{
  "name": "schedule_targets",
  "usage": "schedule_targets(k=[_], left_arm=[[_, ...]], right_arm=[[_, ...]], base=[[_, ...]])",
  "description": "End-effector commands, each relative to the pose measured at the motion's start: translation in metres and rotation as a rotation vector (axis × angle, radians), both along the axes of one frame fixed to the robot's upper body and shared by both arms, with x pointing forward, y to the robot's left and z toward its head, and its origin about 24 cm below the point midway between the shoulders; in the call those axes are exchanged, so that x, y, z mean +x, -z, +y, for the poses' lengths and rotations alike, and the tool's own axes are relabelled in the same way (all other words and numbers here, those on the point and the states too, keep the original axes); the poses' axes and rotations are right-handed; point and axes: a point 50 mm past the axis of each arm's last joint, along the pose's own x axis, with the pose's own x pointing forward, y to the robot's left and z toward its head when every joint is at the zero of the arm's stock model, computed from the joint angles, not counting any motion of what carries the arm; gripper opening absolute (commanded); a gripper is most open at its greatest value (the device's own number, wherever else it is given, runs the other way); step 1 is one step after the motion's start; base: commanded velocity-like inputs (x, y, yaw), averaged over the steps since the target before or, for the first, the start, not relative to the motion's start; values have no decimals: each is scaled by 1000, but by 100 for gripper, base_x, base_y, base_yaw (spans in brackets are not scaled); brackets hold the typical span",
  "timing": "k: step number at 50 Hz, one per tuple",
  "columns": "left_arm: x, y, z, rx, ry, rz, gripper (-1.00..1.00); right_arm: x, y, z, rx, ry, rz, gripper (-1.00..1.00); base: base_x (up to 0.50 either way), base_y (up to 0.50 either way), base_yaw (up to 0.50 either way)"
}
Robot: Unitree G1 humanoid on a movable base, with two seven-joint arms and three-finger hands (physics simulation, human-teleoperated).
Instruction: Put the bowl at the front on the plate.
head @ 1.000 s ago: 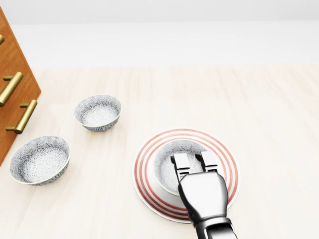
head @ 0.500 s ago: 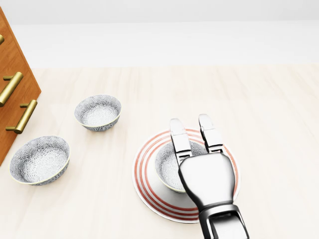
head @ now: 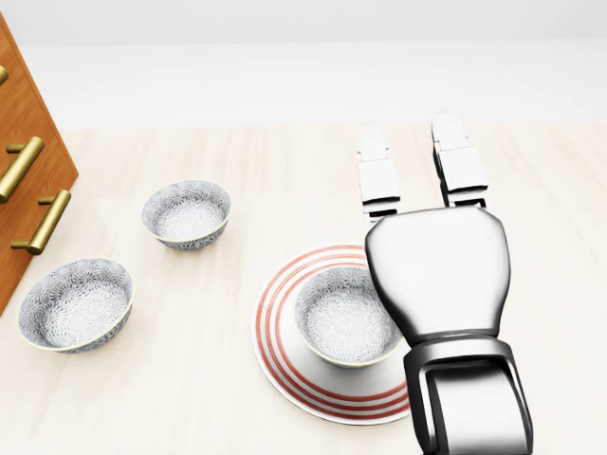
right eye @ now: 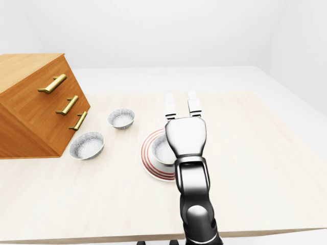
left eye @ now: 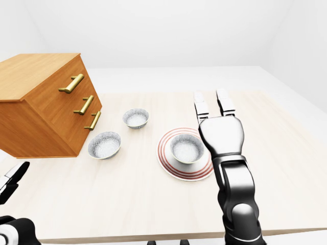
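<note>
A grey patterned bowl [head: 346, 315] sits upright in the middle of the white plate [head: 285, 351] with red rings. My right hand [head: 417, 166] hovers above the plate's right side, fingers [head: 379, 175] stretched straight and open, holding nothing and clear of the bowl. Two more patterned bowls rest on the table to the left, one [head: 187, 214] higher in the head view and one [head: 76, 304] lower, near the drawers. My left hand [left eye: 11, 184] shows only at the bottom left corner of the left-eye view, low beside the table.
A wooden chest of drawers [left eye: 46, 104] with brass handles [head: 21, 168] stands on the table's left side. The pale wooden table [left eye: 286, 153] stretches to the right of the plate; its near edge runs along the bottom of the eye views.
My right hand let go of the bowl on the plate, opened its fingers and rose up and to the right. The bowl stays on the plate.
</note>
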Motion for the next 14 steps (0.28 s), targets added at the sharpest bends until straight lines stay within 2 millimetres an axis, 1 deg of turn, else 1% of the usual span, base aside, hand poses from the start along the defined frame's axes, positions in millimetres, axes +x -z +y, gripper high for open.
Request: schedule_targets(k=[1, 3, 9, 11, 14], left_arm=[[6, 9, -1, -17, 6, 42, 100], [5, 9, -1, -14, 6, 44, 100], [2, 4, -1, -6, 4, 23, 100], [-4, -5, -1, 5, 18, -32, 100], [-3, -2, 0, 0, 12, -18, 100]], right_arm=[[-13, -49, -1, -33, 34, -130, 100], [-14, -56, 0, -43, 28, -168, 100], [-17, -66, 4, -63, 6, -220, 100], [-15, -71, 11, -87, -20, -244, 100], [-14, -77, 17, -109, -43, -273, 100]], base=[[0, 0, 0], [0, 0, 0], [0, 0, 0], [0, 0, 0], [0, 0, 0]])
